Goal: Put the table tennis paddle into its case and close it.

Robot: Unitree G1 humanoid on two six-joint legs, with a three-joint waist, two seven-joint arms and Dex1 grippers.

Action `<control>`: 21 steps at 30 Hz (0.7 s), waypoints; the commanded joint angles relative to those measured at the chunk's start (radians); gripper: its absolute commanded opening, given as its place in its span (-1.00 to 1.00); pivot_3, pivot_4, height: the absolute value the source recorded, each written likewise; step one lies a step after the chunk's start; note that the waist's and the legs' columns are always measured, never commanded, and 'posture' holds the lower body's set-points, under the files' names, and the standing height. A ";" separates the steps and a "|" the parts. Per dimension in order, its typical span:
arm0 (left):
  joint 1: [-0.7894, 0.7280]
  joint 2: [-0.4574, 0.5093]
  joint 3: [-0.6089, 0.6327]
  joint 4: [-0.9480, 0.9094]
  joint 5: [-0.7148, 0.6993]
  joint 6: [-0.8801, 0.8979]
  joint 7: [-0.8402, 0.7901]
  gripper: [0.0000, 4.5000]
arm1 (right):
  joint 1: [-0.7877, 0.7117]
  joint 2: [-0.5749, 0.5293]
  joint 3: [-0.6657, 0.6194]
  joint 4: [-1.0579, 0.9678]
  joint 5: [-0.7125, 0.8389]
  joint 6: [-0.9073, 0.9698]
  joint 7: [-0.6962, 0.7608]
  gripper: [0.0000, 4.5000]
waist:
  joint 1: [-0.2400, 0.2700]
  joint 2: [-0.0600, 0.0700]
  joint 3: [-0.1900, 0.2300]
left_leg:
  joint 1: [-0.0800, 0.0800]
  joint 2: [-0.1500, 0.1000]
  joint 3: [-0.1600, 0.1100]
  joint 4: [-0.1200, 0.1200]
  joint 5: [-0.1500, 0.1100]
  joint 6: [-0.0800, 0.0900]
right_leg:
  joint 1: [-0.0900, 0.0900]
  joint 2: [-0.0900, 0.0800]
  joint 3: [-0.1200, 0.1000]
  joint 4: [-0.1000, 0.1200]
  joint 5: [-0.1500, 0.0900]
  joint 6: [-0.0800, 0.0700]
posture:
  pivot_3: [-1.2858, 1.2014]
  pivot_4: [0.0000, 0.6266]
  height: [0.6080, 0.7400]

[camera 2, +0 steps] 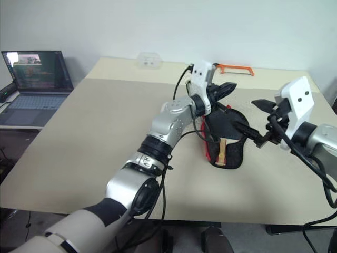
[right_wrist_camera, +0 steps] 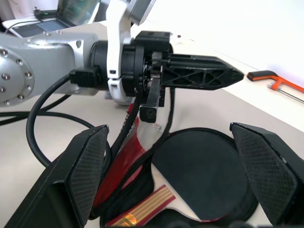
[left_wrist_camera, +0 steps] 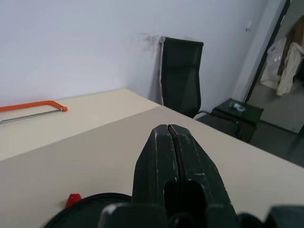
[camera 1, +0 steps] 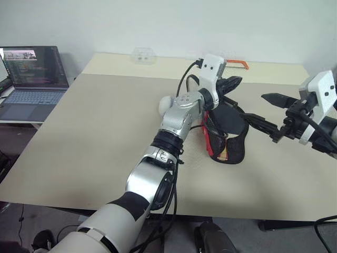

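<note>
One table tennis paddle (right_wrist_camera: 199,175) and one case (camera 2: 231,138) are lying on the table (camera 1: 95,137), the paddle resting in the open case, wooden handle pointing toward 6 o'clock. One orange hacksaw (camera 2: 235,68) is sitting at 12 o'clock, one laptop (camera 1: 32,79) at 9 o'clock. The left gripper (camera 2: 225,88), fingers pressed together and empty, is hovering above the case. The right gripper (camera 2: 253,120), jaws spread wide, is standing at the case's 3 o'clock.

Even, bright indoor light; soft faint shadows; slight glare on far wall; frames sharp.
</note>
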 commanded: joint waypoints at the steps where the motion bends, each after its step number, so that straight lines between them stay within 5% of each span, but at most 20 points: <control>1: -0.061 -0.144 0.018 0.090 -0.020 -0.102 0.006 -0.99 | -0.043 -0.017 0.000 -0.003 -0.006 -0.029 0.001 1.00 | -0.002 0.000 0.000 | 0.000 0.000 0.000 0.000 0.000 0.000 | 0.000 0.000 0.000 0.000 0.000 0.000 | 0.03 -0.52 1.00; 11: -0.118 -0.241 -0.019 0.413 0.079 -0.323 0.118 -0.99 | -0.045 -0.057 -0.063 0.022 -0.006 -0.031 0.003 1.00 | -0.002 0.000 0.000 | 0.000 0.000 0.000 0.000 0.000 0.000 | 0.000 0.000 0.000 -0.001 0.000 0.000 | 0.03 -0.52 1.00; 16: -0.192 -0.259 0.035 0.412 0.035 -0.382 0.103 -0.99 | -0.053 -0.056 -0.064 0.015 -0.001 -0.031 -0.007 1.00 | -0.002 0.000 0.000 | 0.000 0.000 0.000 0.000 0.000 0.000 | 0.000 0.000 0.000 0.000 0.000 0.000 | 0.03 -0.52 1.00; 21: -0.205 -0.145 0.084 0.270 -0.071 -0.302 -0.073 -0.99 | -0.037 -0.053 -0.079 0.023 -0.011 -0.045 0.004 1.00 | -0.002 0.000 0.000 | 0.000 0.000 0.000 0.000 0.000 0.000 | 0.000 0.000 0.000 0.000 0.000 0.000 | 0.03 -0.52 1.00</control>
